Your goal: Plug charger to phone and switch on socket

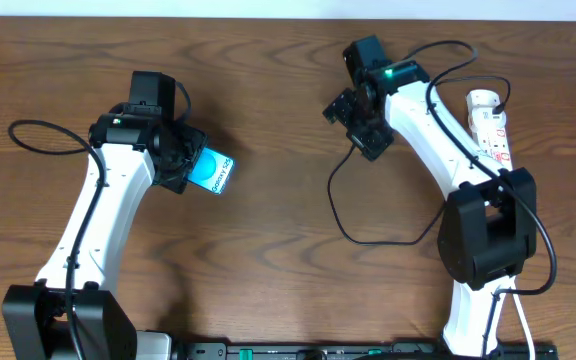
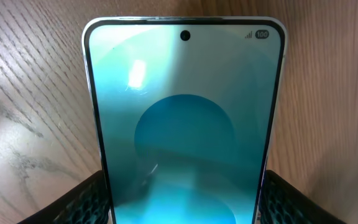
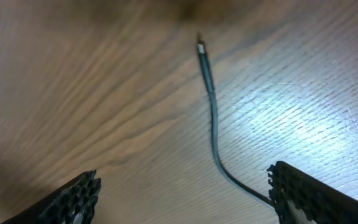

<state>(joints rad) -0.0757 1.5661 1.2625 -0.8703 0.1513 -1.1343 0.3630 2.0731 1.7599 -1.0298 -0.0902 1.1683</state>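
The phone (image 1: 215, 172) has a bright cyan screen and is held up left of centre above the wooden table. My left gripper (image 1: 180, 160) is shut on it. In the left wrist view the phone (image 2: 184, 93) fills the frame, with both fingers of the left gripper (image 2: 184, 180) pressed on its side edges. The charger (image 1: 334, 195) is a thin black cable looping across the table toward the socket (image 1: 490, 125), a white power strip at the far right. My right gripper (image 1: 354, 125) is open above the cable's end. In the right wrist view the plug tip (image 3: 200, 47) lies on the wood ahead of the open right gripper (image 3: 182, 177).
The table (image 1: 268, 270) is brown wood. A black arm cable (image 1: 43, 130) arcs at the far left. The right arm's base (image 1: 486, 235) stands just below the power strip, with black and white cords around it.
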